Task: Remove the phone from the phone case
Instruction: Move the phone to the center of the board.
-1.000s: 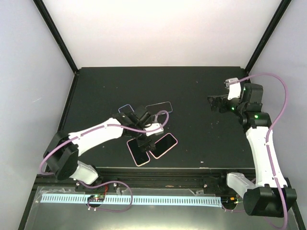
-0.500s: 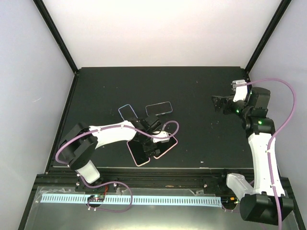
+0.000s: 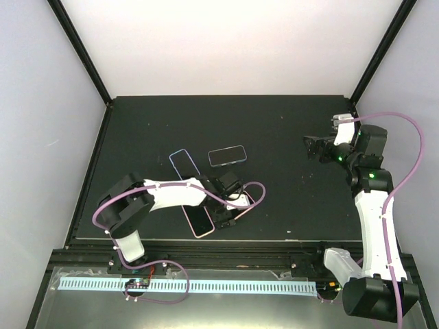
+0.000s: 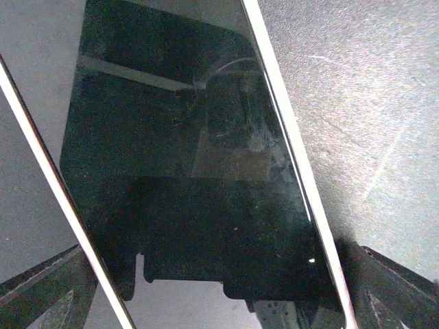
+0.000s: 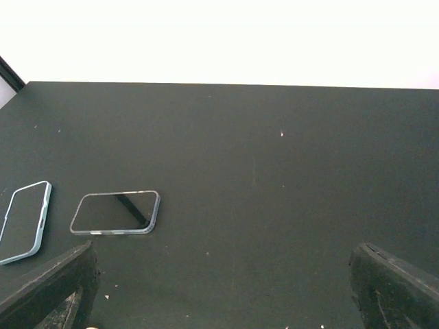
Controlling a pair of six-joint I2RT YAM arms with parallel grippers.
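Quick notes for you. The phone (image 4: 185, 157) you're after lies flat, screen up, on the tabletop (image 3: 288, 123), close to the near edge and a bit left of centre, w/ its pale pink case (image 4: 270, 75) wrapped round the rim. Left fingers (image 4: 48, 301) are spread wide, one outside each long edge of the phone, and nothing's gripped afaict. Right fingers (image 5: 62, 295) are also wide and holding nothing, hanging over the far right, well apart from the action.

Handling, imo: the glass front is slick and scratchable, the body's stiff, and the case rim is prob soft and bendy. So don't press on the screen. I'd pin the phone w/ one arm and peel a case corner back w/ the other. It's thin and flat on the tabletop, so getting under an edge will be fiddly.

Hard to see: from the top cam the left wrist covers most of the phone. Another pink-rimmed phone (image 3: 199, 221) sits just beside it, maybe touching, can't tell. The wrist cam cuts off both ends of the phone, and reflections muddy the screen. Whether the blue-rimmed case (image 3: 184, 164) further back is empty, idk.
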